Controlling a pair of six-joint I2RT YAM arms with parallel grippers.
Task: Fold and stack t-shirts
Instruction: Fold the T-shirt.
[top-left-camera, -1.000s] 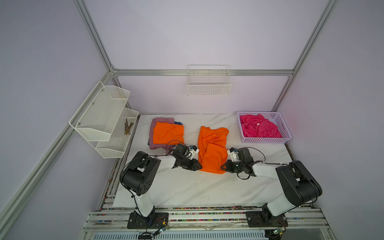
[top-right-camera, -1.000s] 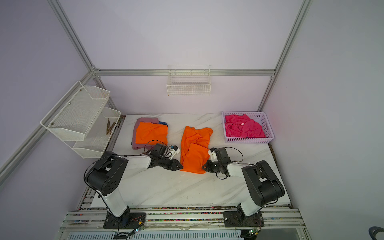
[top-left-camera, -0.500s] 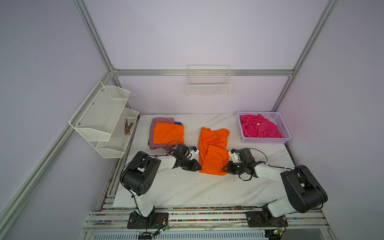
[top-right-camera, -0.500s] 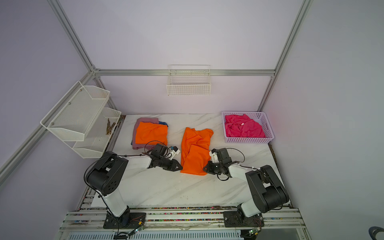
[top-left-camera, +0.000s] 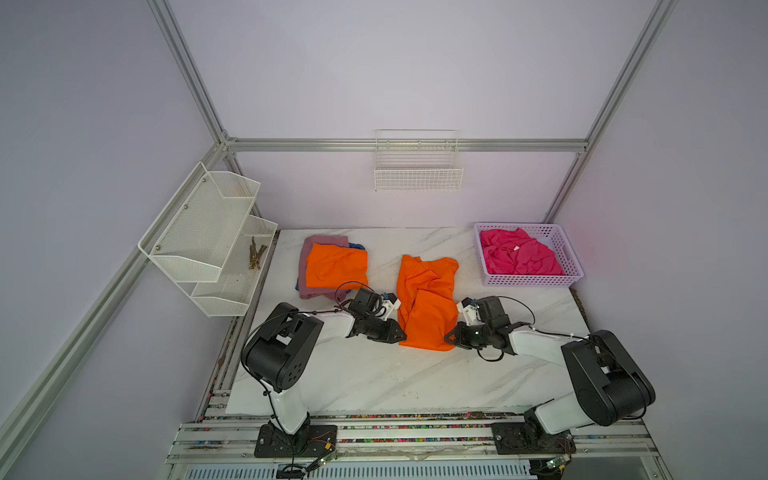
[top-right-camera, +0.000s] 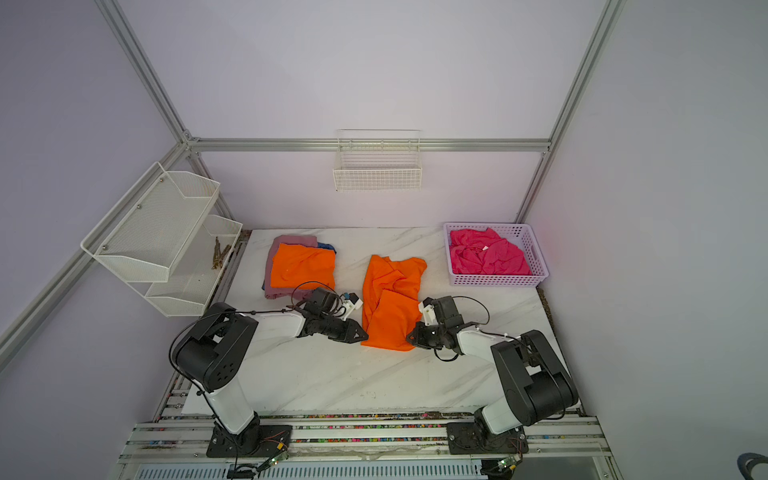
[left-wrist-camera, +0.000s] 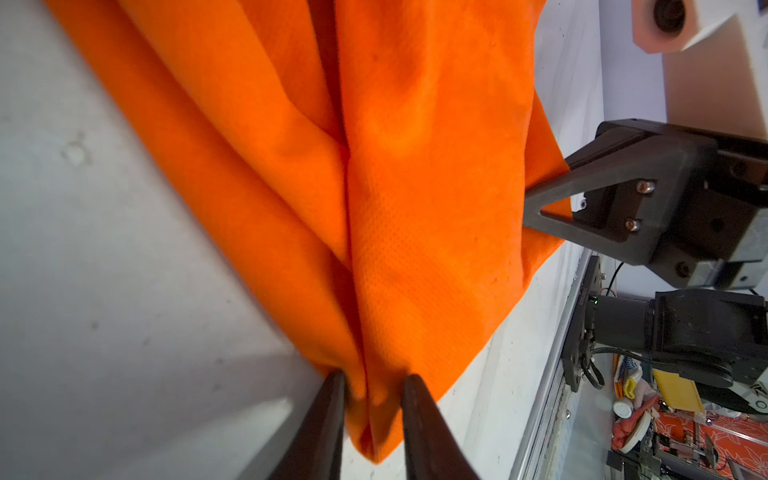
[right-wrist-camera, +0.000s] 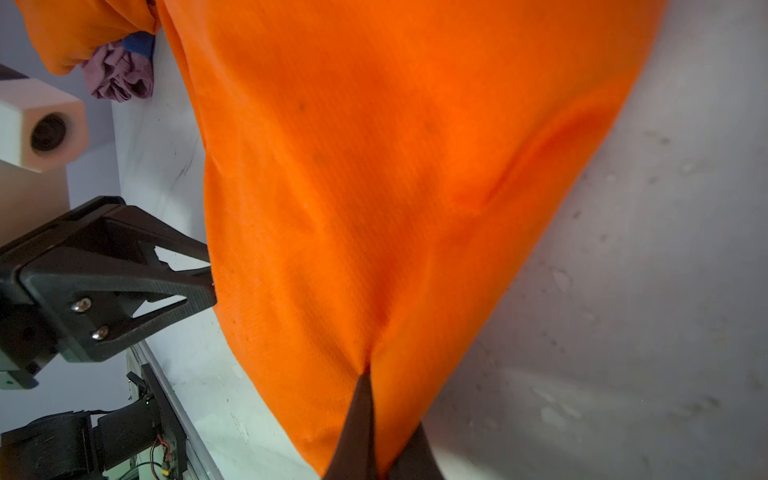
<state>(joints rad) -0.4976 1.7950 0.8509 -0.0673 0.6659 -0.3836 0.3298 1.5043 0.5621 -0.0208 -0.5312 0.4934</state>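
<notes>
Since a second ago, your left gripper (top-left-camera: 400, 335) has narrowed onto the cloth and your right arm has stayed about level over the white marble tabletop (top-left-camera: 374, 374). The crumpled bright orange cloth t-shirt (top-left-camera: 428, 320) lies at table centre. The left jaws stand slightly apart, closing around bunched hem at the shirt's 7 o'clock corner. Your right gripper (top-left-camera: 449, 336) is pinched tight on its 5 o'clock corner. A folded orange t-shirt (top-left-camera: 336, 266) tops the pile at 10 o'clock. The hot pink t-shirt (top-left-camera: 519, 257) fills the lilac plastic basket (top-left-camera: 528, 281) at 2 o'clock.
</notes>
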